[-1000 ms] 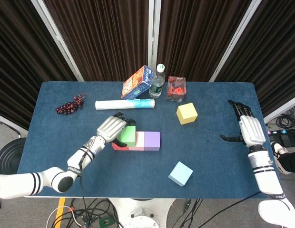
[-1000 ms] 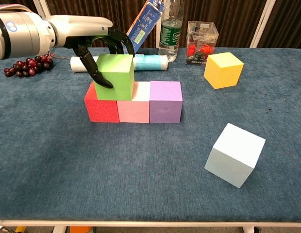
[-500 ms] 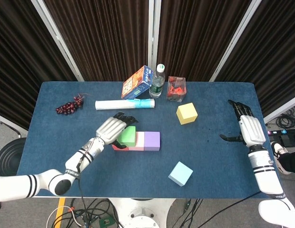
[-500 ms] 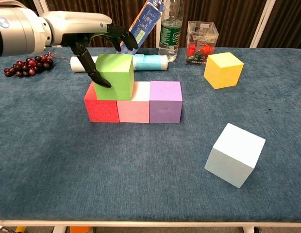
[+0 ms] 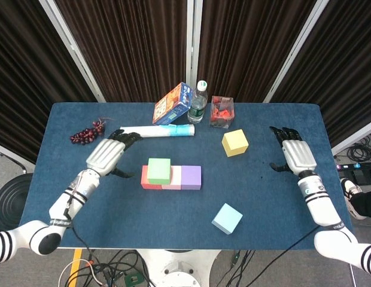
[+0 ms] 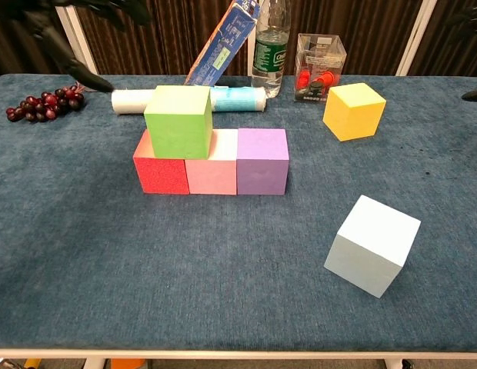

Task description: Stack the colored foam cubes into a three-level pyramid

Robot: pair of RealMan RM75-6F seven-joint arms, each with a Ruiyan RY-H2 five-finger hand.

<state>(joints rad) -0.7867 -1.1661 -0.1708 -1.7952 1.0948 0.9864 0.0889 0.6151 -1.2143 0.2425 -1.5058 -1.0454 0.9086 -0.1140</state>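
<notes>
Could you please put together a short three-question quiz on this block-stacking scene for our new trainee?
1. True or false: the green cube rests on the red cube and pink cube.
2. Which loose cube lies nearest the water bottle: A yellow cube, B light blue cube?
3. Fill in: the left hand holds ____.

Key: 1 true. 2 A. 3 nothing; the right hand likewise holds nothing.
</notes>
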